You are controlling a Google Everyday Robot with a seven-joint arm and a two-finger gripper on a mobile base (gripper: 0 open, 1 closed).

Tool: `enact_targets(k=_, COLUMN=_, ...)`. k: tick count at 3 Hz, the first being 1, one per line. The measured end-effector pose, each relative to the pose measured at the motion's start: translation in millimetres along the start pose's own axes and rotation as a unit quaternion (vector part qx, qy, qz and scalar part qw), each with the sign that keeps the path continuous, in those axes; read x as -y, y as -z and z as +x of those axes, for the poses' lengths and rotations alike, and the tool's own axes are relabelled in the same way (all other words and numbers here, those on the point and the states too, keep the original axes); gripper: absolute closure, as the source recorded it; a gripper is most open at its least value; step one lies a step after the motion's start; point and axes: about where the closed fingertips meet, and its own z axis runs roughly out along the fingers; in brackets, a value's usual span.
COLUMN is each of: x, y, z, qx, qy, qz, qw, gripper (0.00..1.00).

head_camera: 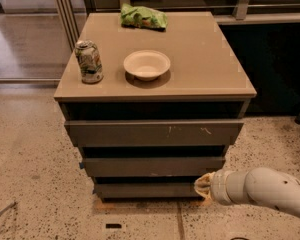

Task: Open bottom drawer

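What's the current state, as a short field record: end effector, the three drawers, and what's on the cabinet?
end effector: low, at the right end of the bottom drawer front; contact unclear
arm: reaches in from the lower right
bottom drawer: not visibly pulled out
middle drawer: looks shut
top drawer: looks shut, pale scratch marks right of centre
cabinet top: can front left, bowl near centre, green bag at the back

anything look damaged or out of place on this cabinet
Pale scratch marks mar the top drawer front near its right side, and the can on the cabinet top looks dented. Nothing is spilled. The gripper sits at the bottom drawer's right end.
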Motion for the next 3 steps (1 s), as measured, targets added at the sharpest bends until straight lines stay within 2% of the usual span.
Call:
enact_targets(k=2, x=-15.7, y=-27.4, z=14.6, qx=0.006, qy=-0.006, qz=-0.02, qw=0.9998, gripper=1.0)
enact_targets(k=3, x=-32.7, y=-84.0, z=53.7, qx=-0.001, qy=-0.012, qz=-0.028, qw=0.9995, gripper=1.0)
